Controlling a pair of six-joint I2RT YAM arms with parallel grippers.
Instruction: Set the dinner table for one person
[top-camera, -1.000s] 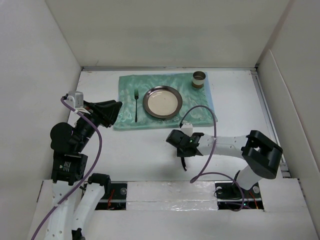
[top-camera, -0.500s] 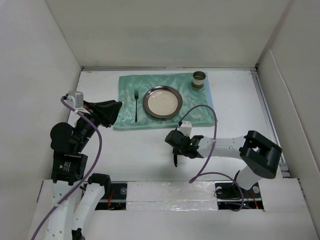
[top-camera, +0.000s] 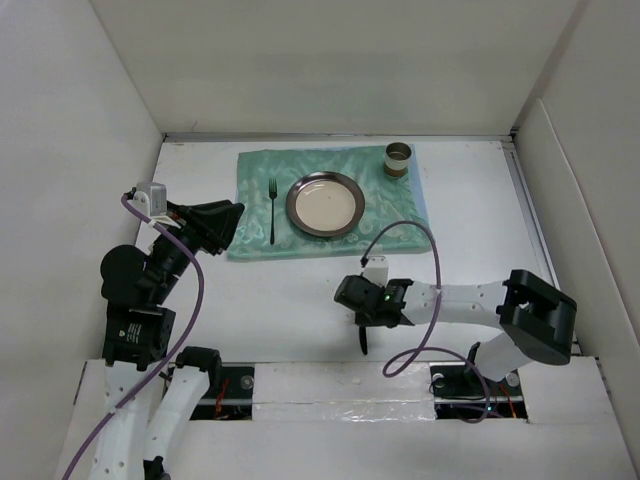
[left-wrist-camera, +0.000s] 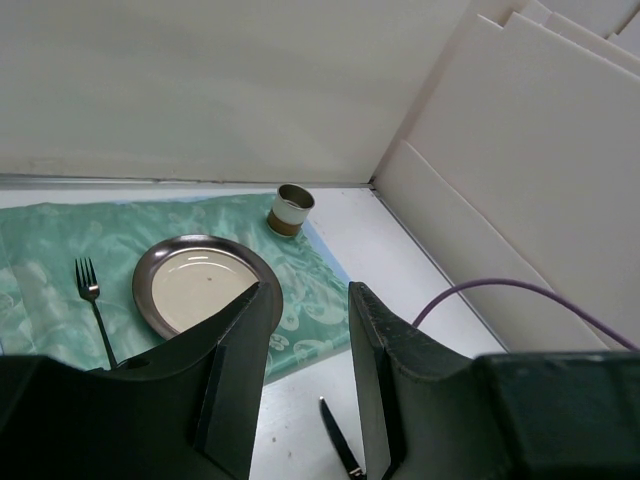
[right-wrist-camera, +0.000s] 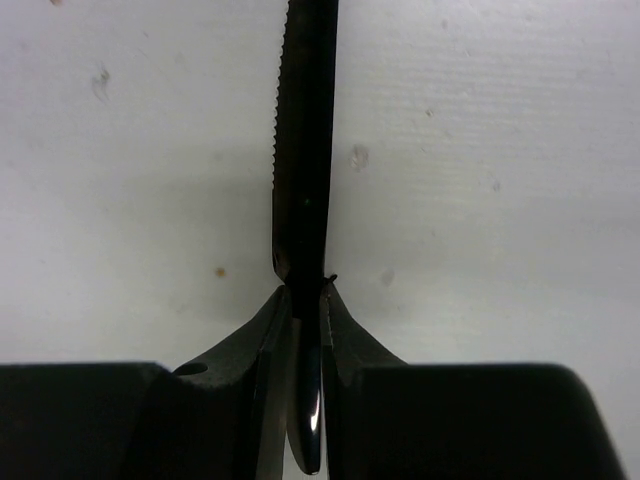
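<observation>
The white dinner table (top-camera: 470, 200) carries a teal-green cloth (top-camera: 255, 175) with a dark-rimmed plate (top-camera: 324, 203), a black fork (top-camera: 272, 210) left of it, and a cup (top-camera: 398, 158) at its far right corner. My right gripper (top-camera: 360, 316) is low over the table's near middle, shut on a black knife (top-camera: 365, 342). The right wrist view shows my right gripper (right-wrist-camera: 303, 300) clamped on the knife (right-wrist-camera: 303, 150), whose serrated blade points away over the white surface. My left gripper (top-camera: 232, 215) is open and empty, raised left of the cloth. Beyond my left gripper's (left-wrist-camera: 307, 295) jaws I see the plate (left-wrist-camera: 195, 285), fork (left-wrist-camera: 93, 300), cup (left-wrist-camera: 292, 208) and knife (left-wrist-camera: 340, 450).
White walls enclose the table on the left, back and right (top-camera: 570, 170). A purple cable (top-camera: 415, 235) loops above my right arm. The arm bases and a taped strip (top-camera: 330, 380) line the near edge.
My right arm has moved toward the near edge with the knife in its grip, and the knife has swung a little. The left arm and the cloth's items have not moved.
</observation>
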